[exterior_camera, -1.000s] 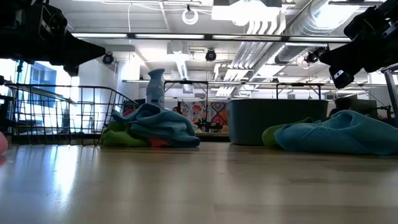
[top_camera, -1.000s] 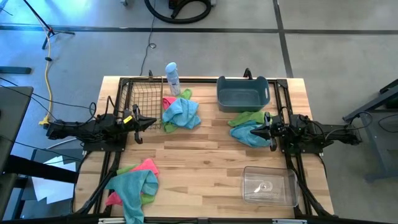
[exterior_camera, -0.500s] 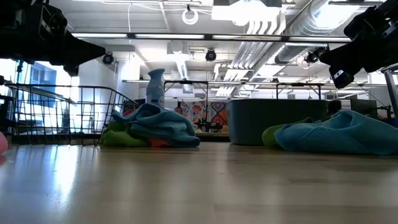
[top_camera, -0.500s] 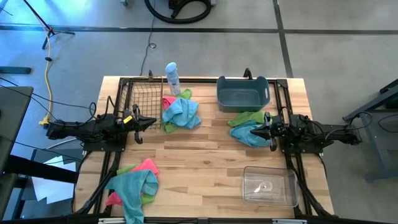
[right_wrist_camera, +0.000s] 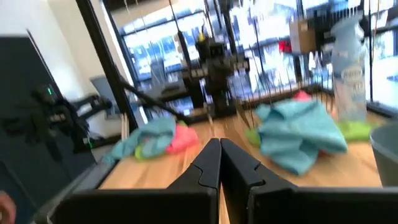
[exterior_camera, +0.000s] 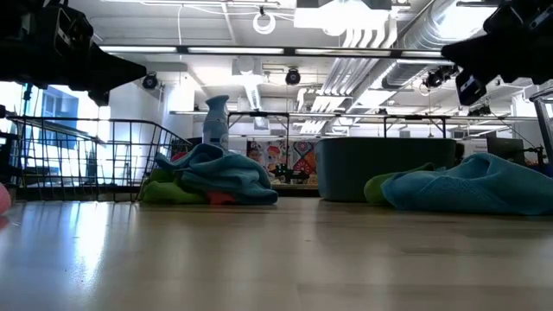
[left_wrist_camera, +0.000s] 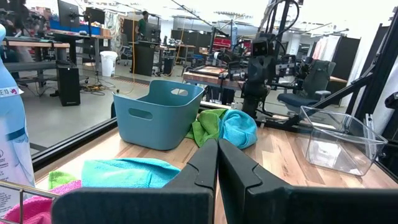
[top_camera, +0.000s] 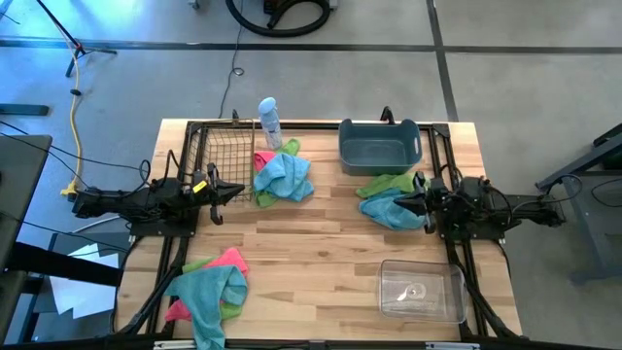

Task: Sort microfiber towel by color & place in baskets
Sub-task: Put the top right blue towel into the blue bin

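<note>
Microfiber towels lie on the table in three heaps. A teal, pink and green heap (top_camera: 283, 176) lies beside the black wire basket (top_camera: 222, 156). A teal and green heap (top_camera: 386, 199) lies in front of the grey-blue tub (top_camera: 379, 144). A pink, teal and green heap (top_camera: 210, 288) lies at the near left. The clear box (top_camera: 421, 290) stands at the near right. My left gripper (top_camera: 240, 192) hovers shut at the table's left, pointing level toward the middle. My right gripper (top_camera: 398, 201) is shut and held above the right heap (exterior_camera: 458, 186), clear of it.
A white-and-blue spray bottle (top_camera: 269, 122) stands at the far edge between the wire basket and the tub. Black frame rails (top_camera: 457, 255) run along the table's left and right sides. Bare wood lies in the table's middle (top_camera: 321, 248).
My right gripper has tipped and risen a little above the teal and green heap, and it has stayed shut. The towels and baskets lie as before.
</note>
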